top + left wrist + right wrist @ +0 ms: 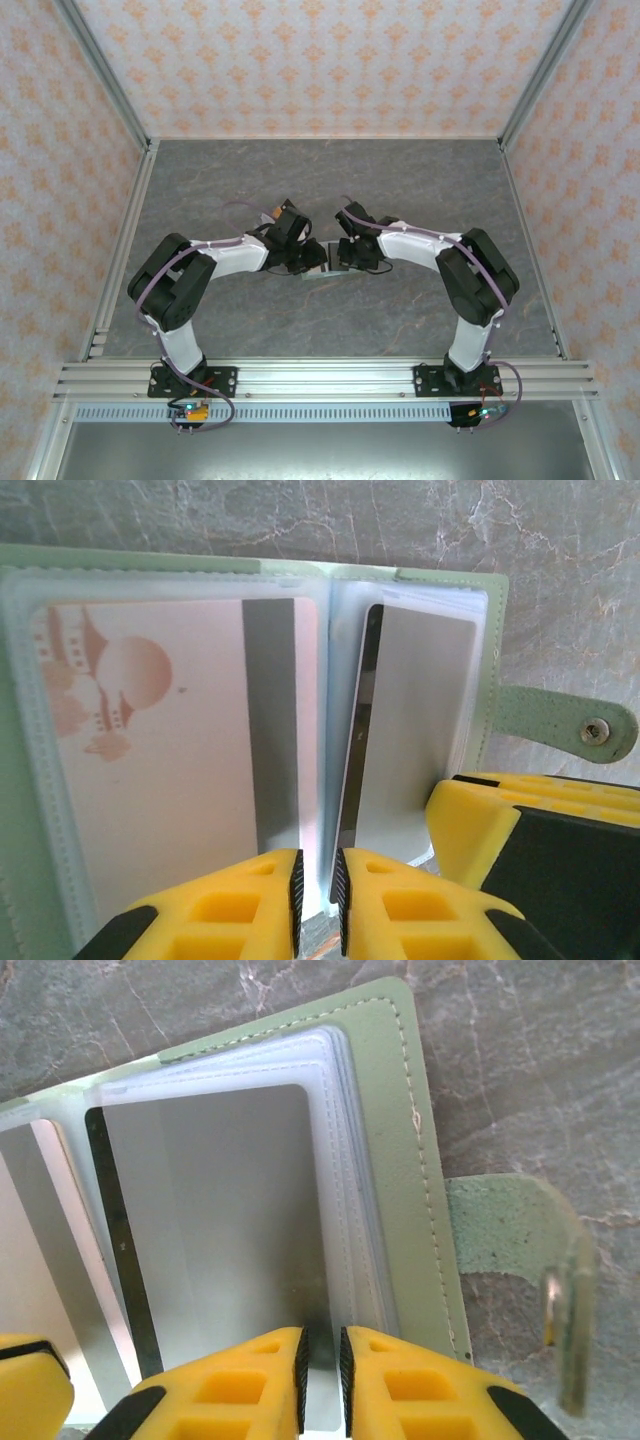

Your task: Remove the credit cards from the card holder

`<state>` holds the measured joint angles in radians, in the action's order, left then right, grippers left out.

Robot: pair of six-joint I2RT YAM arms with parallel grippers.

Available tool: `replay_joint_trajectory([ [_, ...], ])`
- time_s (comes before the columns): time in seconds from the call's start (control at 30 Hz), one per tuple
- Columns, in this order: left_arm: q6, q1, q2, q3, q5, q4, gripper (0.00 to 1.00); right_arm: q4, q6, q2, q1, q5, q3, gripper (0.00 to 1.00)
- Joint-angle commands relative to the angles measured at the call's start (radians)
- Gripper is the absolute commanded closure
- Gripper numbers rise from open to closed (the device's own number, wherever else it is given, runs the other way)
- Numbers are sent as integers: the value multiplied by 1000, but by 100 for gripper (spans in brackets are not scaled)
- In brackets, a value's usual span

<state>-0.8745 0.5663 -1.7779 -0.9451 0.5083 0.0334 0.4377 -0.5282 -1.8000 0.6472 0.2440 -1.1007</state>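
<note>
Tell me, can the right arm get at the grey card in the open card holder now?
Probably yes. The right gripper sits at the near edge of the grey card, jaws almost shut on the clear sleeve of the card holder. Nothing blocks it, though the sleeve may cover the card.

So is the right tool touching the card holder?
Touching. Right wrist view: a clear sleeve of the card holder runs into the slit between the pads of the right tool, filling it.
</note>
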Motion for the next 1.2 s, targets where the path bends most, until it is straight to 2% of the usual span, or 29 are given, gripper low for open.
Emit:
replay_joint_trajectory([
  [0.0,-13,13,-13,0,-10,-22,81,46,-11,25,-1,-16,18,81],
  [0.83,-36,21,-86,6,61,-116,81,-4,-12,-30,-1,40,-4,84],
  [1.17,-94,-5,-39,85,118,-290,87,2,-13,-42,-1,23,-4,84],
])
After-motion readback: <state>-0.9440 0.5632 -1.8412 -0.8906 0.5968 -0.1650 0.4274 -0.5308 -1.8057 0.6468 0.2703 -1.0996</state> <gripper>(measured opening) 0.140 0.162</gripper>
